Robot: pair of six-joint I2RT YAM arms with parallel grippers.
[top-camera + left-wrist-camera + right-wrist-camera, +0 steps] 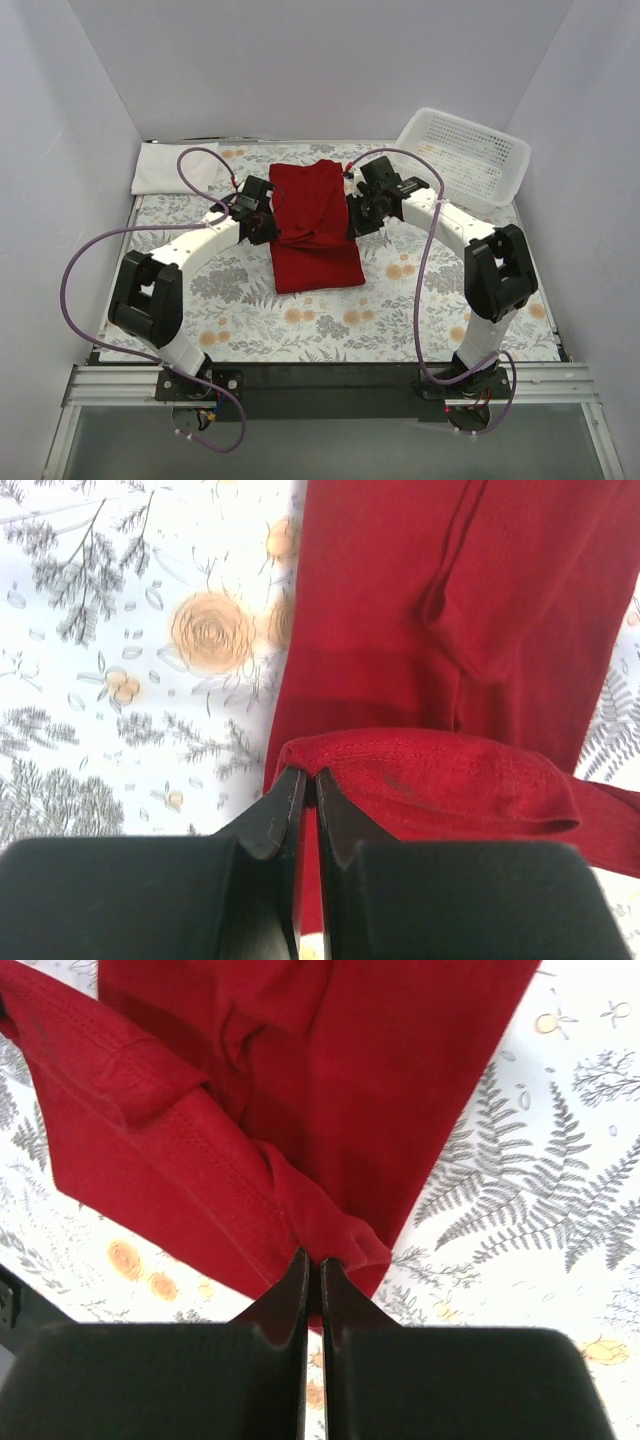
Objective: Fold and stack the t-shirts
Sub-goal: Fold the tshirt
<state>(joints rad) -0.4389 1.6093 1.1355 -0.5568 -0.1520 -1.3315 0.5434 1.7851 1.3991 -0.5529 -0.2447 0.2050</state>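
The deep red t-shirt [313,225] lies as a long folded strip in the middle of the floral table cover. My left gripper [264,224] is shut on its left edge, pinching a lifted fold of the red t-shirt [450,780] at my left gripper's tips [311,774]. My right gripper [358,220] is shut on its right edge, pinching a fold of the red t-shirt [230,1160] at my right gripper's tips [313,1259]. The white t-shirt [176,166] lies as a flat folded rectangle at the back left corner.
A white plastic mesh basket [462,153] stands tilted at the back right corner. The floral table cover [400,300] is bounded by white walls on three sides. Purple cables loop over both arms.
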